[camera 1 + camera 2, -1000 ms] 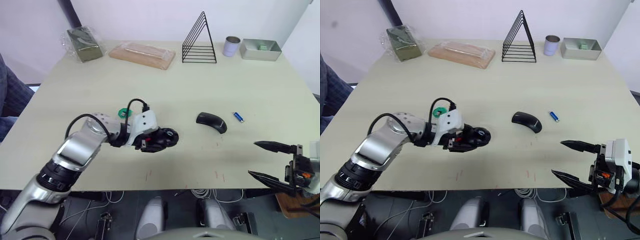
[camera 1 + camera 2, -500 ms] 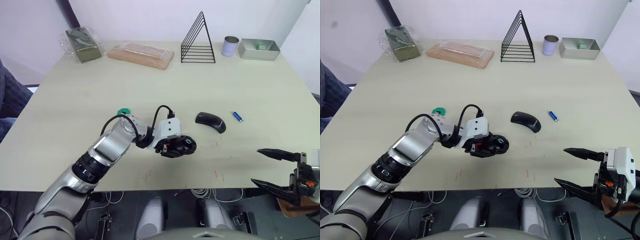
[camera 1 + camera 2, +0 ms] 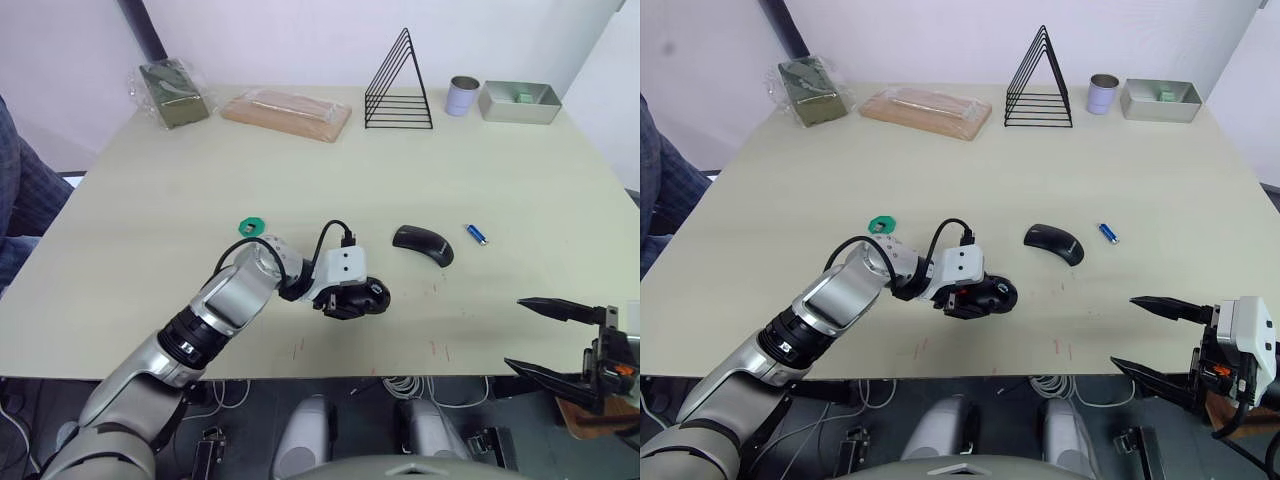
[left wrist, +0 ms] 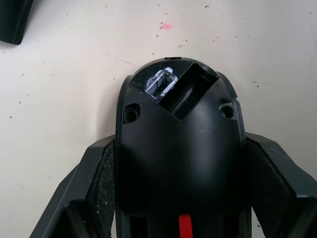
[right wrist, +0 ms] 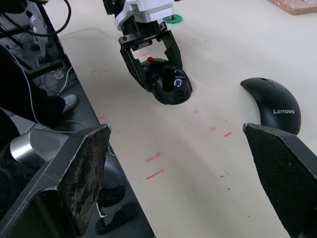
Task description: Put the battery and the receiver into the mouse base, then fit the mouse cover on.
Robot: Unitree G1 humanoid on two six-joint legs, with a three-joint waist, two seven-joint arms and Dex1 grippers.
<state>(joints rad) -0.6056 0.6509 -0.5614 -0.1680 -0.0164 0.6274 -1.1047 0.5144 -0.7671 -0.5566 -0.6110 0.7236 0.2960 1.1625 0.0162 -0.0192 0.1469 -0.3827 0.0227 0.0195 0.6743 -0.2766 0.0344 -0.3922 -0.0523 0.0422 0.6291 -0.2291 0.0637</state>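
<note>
The left gripper [image 3: 352,298] clamps its 2 black fingers [image 4: 101,186] on the sides of the black oval mouse base [image 3: 366,297], which rests on the beige table [image 3: 300,180] near its front edge, long axis along the fingers, rounded end pointing toward the robot's right. The left wrist view reveals its hollow compartment and red patch; the right wrist view shows lettering on the smooth black curved mouse cover [image 5: 274,103]. The right gripper [image 3: 1155,338] hangs wide open and empty past the front edge, and the small shiny blue battery [image 3: 477,234] lies just right of the cover.

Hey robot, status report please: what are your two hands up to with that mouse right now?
Left tool clamped on mouse base, compartment empty. Right tool open, idle off the table edge. Battery and mouse cover lie untouched on table; nothing between.
</note>
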